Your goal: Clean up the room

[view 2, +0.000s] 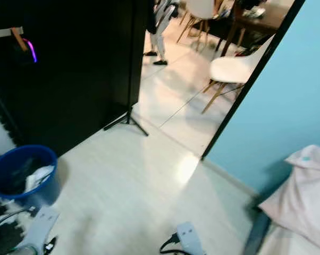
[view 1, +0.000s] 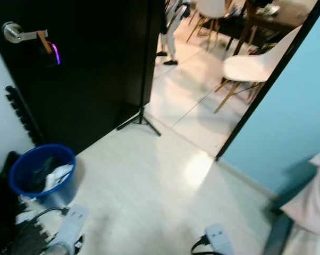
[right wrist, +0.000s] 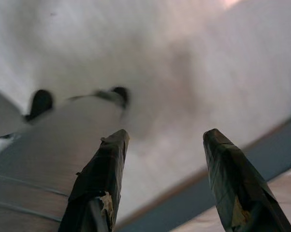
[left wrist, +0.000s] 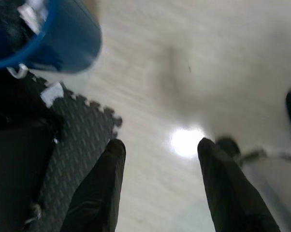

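A blue bin point(view 1: 42, 175) stands on the pale floor point(view 1: 149, 196) by the black door point(view 1: 91, 64), holding dark and white stuff too blurred to name. The left gripper point(left wrist: 160, 145) hangs above the floor beside a foam mat point(left wrist: 78, 145), its jaws spread and holding nothing (the bin's rim is cut off at the frame's edge). The right gripper point(right wrist: 162, 137) likewise hangs with jaws apart, over the floor. Beyond the doorway stands a white chair point(view 1: 255, 66), and a humanoid robot's legs point(view 1: 168, 40) show, cut off above.

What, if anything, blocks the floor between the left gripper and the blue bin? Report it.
Nothing visible does. The left gripper hangs open over the edge of a dark foam mat, with the blue bin close ahead across bare floor.
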